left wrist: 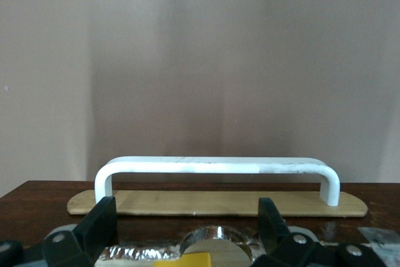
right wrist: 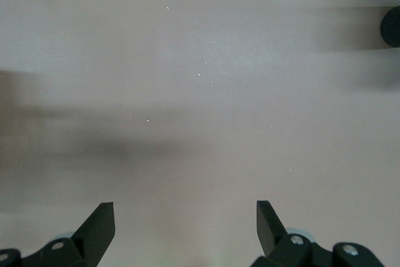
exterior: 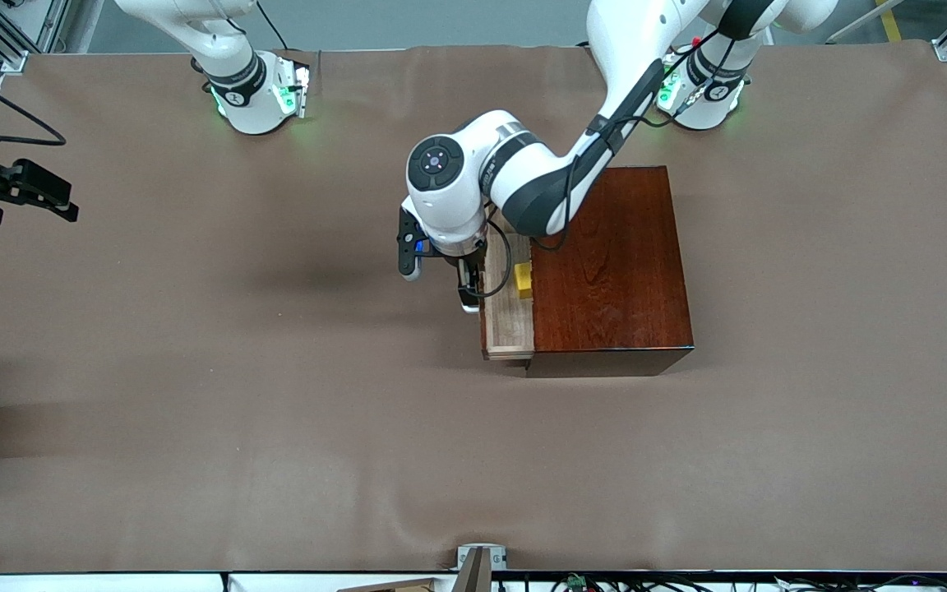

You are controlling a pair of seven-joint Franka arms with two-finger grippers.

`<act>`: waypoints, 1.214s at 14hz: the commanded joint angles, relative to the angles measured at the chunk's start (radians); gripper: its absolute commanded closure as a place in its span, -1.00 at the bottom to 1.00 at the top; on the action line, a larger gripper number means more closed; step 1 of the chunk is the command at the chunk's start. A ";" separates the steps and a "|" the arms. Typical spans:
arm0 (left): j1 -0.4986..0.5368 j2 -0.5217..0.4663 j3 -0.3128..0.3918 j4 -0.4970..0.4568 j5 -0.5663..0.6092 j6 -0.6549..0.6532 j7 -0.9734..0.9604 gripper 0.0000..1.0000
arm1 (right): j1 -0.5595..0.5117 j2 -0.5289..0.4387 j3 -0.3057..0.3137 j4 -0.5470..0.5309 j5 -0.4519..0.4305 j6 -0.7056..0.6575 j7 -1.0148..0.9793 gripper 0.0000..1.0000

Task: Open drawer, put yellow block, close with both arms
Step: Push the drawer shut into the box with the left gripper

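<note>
Your drawer [exterior: 508, 316] stands part way out of the dark wooden box [exterior: 613, 271], which sits on the brown desk [exterior: 276, 411] toward the left arm's end. The yellow block [exterior: 524, 280] lies inside the drawer tray, close against the box's edge. Your left claw [exterior: 468, 289] hangs at the drawer's front, its fingers [left wrist: 100, 223] spread wide and pinching nothing. In the left wrist view the white handle [left wrist: 219, 166] lies just ahead of them, apart from both fingertips, with a sliver of the yellow block [left wrist: 184, 261] showing between them. Your right claw [exterior: 25, 193] waits over bare desk at the right arm's end, well apart from the box, its fingers [right wrist: 100, 223] also spread and empty.
</note>
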 commanded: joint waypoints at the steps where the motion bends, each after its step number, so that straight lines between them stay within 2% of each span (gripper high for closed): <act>1: -0.002 -0.020 0.020 -0.028 0.076 -0.101 0.002 -1.00 | 0.010 0.010 -0.006 0.015 0.019 0.000 0.013 -1.00; 6: 0.000 -0.023 0.020 -0.028 0.193 -0.248 0.002 -1.00 | 0.012 0.012 -0.006 0.014 0.019 -0.009 0.013 -1.00; 10: 0.000 -0.022 0.019 -0.027 0.202 -0.256 -0.022 -1.00 | 0.012 0.010 -0.006 0.014 0.019 -0.010 0.013 -1.00; 11: -0.002 -0.019 0.011 -0.022 0.201 -0.237 -0.063 -1.00 | 0.010 0.010 -0.006 0.014 0.019 -0.010 0.013 -1.00; 14: -0.026 -0.025 -0.009 -0.022 0.191 -0.059 -0.304 -1.00 | 0.012 0.010 -0.006 0.014 0.017 -0.012 0.013 -1.00; 17: -0.025 -0.055 -0.041 -0.022 0.187 -0.029 -0.645 -1.00 | 0.012 0.010 -0.006 0.014 0.017 -0.014 0.013 -1.00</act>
